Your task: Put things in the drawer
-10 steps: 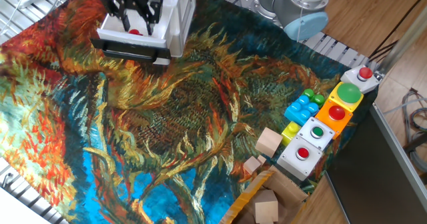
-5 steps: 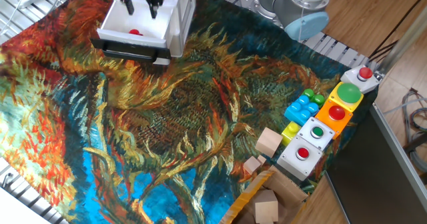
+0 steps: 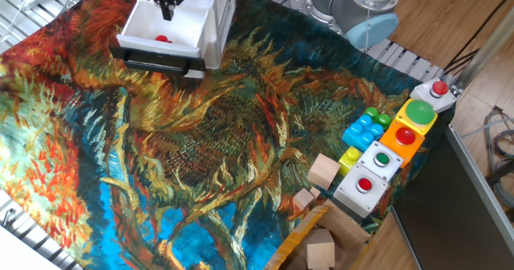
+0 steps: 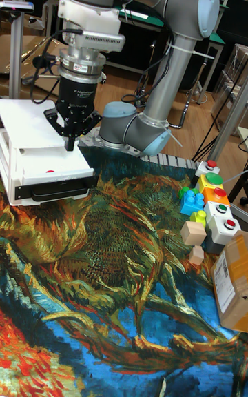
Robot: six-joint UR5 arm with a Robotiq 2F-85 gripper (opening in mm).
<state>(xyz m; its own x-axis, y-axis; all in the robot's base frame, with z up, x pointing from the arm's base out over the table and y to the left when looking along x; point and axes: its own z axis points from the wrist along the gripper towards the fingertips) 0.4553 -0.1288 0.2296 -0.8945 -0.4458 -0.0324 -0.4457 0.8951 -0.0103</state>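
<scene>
- Small glossy red block (image 3: 162,38) lies in the smooth white plastic drawer (image 3: 140,35), at the painted cloth's (image 3: 209,141) far corner
- Gripper (image 3: 167,11), fingers pressed together and empty, hangs above the drawer

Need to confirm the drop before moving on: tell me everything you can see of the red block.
The red block is small, bright red, plastic-looking and rounded. It lies alone on the floor of the open white drawer, near the front wall, which partly hides it. The gripper hangs above it with fingers together, not touching it. In the tall fixed view only a red sliver shows over the drawer's front edge.
</scene>
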